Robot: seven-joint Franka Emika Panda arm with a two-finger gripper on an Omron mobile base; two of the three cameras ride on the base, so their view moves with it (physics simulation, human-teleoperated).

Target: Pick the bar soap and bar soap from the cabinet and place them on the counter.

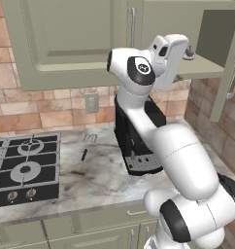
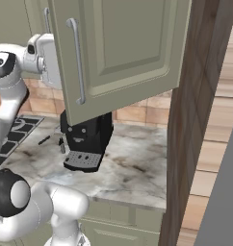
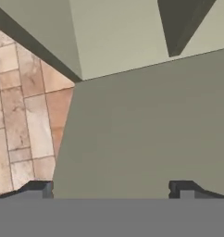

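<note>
The cabinet hangs sage-green above the counter, and its right-hand door is swung open. My arm reaches up so that my gripper is at the front edge of the open compartment's floor. In the hand view my gripper is open, its fingertips set wide apart with nothing between them, facing plain cabinet panels. One bar of soap shows in part at the shelf's front edge, by my gripper; the other is hidden from view. In the right base view the open door covers my fingers.
A black coffee machine stands on the counter under the cabinet. The black gas hob lies at the left. A small pale round item sits at the shelf's front edge. A brick side wall bounds the counter on the right.
</note>
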